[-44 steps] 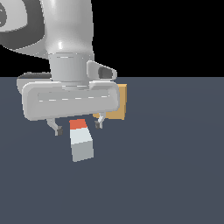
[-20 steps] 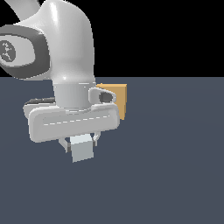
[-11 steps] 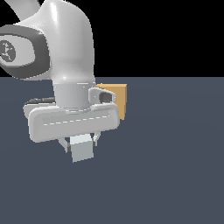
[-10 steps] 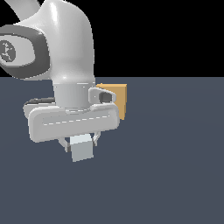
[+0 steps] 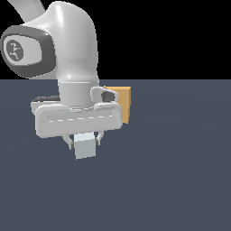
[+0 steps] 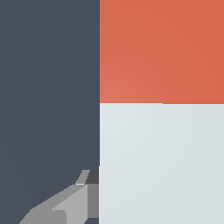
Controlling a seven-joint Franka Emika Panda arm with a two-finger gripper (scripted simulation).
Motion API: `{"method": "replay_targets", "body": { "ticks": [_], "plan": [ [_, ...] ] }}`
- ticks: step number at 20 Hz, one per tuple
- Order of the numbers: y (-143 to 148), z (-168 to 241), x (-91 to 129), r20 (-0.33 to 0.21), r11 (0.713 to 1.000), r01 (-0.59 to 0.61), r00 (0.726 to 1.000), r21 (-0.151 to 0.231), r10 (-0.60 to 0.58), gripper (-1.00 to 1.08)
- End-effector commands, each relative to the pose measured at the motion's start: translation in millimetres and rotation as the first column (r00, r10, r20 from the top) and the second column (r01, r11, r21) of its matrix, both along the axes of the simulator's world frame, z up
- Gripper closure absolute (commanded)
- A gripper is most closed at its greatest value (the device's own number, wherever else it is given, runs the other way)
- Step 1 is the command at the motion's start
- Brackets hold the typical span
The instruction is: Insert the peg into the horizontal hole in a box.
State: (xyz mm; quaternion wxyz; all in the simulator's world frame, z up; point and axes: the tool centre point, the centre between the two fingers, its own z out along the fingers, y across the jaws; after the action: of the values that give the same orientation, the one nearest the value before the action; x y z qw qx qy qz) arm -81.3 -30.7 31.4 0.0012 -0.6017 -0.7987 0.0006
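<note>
Claw [image 5: 84, 140]: sitting low in the exterior view's left-centre, fingers clenching the peg's sides.
Peg [image 5: 85, 146]: held between the fingers, pale end showing below the claw; red-orange end filling the wrist view.
Box [image 5: 124, 103]: tan, standing behind the arm, mostly hidden.

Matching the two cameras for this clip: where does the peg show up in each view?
Exterior view: the peg pokes out pale grey below the claw, left of centre; its red-orange end is hidden.
Wrist view: the peg fills one whole side of the picture, red-orange part adjoining pale grey part.
Shared landmark: one claw finger beside the peg's pale part, seen in both.
</note>
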Motion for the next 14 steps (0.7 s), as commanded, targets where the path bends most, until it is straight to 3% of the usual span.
{"method": "replay_targets", "body": {
  "ticks": [1, 7, 14],
  "plan": [
    [8, 5, 1, 0.003, 0.999, 0.035, 0.999, 0.000, -0.035, 1.08],
    [34, 15, 4, 0.003, 0.989, 0.146, 0.989, 0.000, -0.146, 1.08],
    [65, 27, 12, 0.003, 0.959, 0.282, 0.959, 0.000, -0.282, 1.08]
  ]
}}
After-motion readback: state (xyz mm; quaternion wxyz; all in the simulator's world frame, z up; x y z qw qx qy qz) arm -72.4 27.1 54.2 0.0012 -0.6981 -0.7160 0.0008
